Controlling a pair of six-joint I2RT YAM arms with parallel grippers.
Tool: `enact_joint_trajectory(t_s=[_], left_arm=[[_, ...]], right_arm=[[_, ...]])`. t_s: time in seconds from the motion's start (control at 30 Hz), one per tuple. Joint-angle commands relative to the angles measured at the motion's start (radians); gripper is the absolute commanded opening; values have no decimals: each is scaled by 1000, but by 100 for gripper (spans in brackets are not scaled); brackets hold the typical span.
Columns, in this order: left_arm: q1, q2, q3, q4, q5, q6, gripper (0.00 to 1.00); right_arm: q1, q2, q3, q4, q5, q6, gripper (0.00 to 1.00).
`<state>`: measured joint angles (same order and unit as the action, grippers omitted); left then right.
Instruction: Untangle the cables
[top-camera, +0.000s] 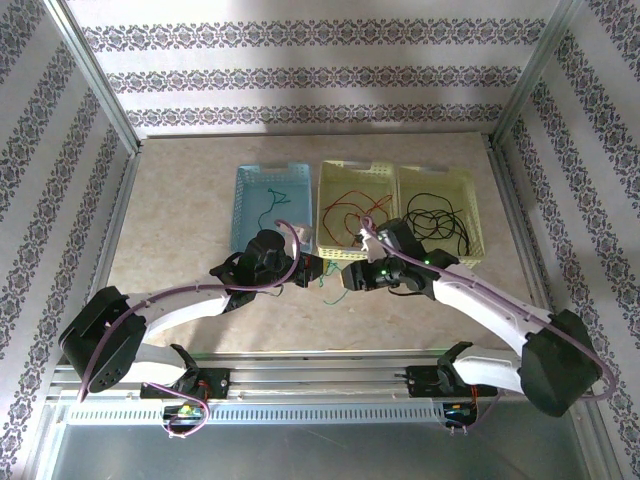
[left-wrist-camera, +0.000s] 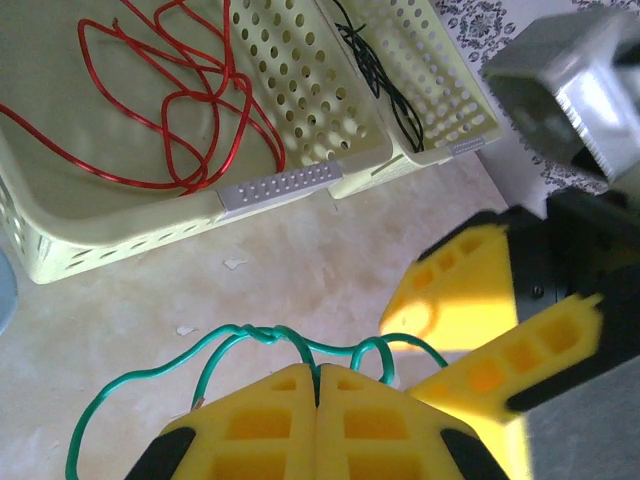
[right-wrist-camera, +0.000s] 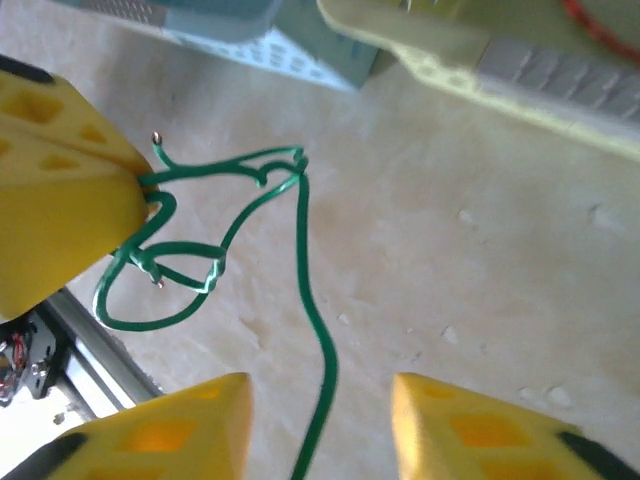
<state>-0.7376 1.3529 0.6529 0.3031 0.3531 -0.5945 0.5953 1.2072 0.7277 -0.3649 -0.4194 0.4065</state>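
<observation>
Left tool (left-wrist-camera: 316, 378) was pinched fully shut on the green cable (left-wrist-camera: 250, 333), which looped out just ahead of its tips with a small twist in it; right tool (right-wrist-camera: 320, 405) stood part open, the cable's long tail running between its jaws and apparently touching neither, so nothing gripped. Step looked like taking that tail to work the twist apart; best to close on the tail clear of the loops beside the left tool, then draw away slowly so the kink doesn't tighten. Cable thin, glossy, springy, with a bare metal tip; worktop (right-wrist-camera: 480, 250) pale, mottled, smooth. Beyond the left tool a perforated yellow basket (left-wrist-camera: 300, 110) held a red cable (left-wrist-camera: 190, 100); the second basket (left-wrist-camera: 440, 80) held a black cable (left-wrist-camera: 385, 90).
</observation>
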Motion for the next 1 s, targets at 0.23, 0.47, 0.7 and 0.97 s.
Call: enact_joint_trajectory(t_s=[0.23, 0.47, 0.7, 0.97], left_arm=[[-2, -97, -8, -161, -343, 8, 0], [1, -254, -83, -202, -484, -48, 0], [7, -348, -113, -207, -494, -42, 0], [6, -376, -107, -279, -702, -90, 0]], right_arm=[[-97, -44, -4, -117, 395, 104, 0], [-342, -230, -60, -183, 444, 264, 0], [-421, -396, -89, -43, 266, 270, 0], [-197, -256, 68, 140, 166, 219, 0]])
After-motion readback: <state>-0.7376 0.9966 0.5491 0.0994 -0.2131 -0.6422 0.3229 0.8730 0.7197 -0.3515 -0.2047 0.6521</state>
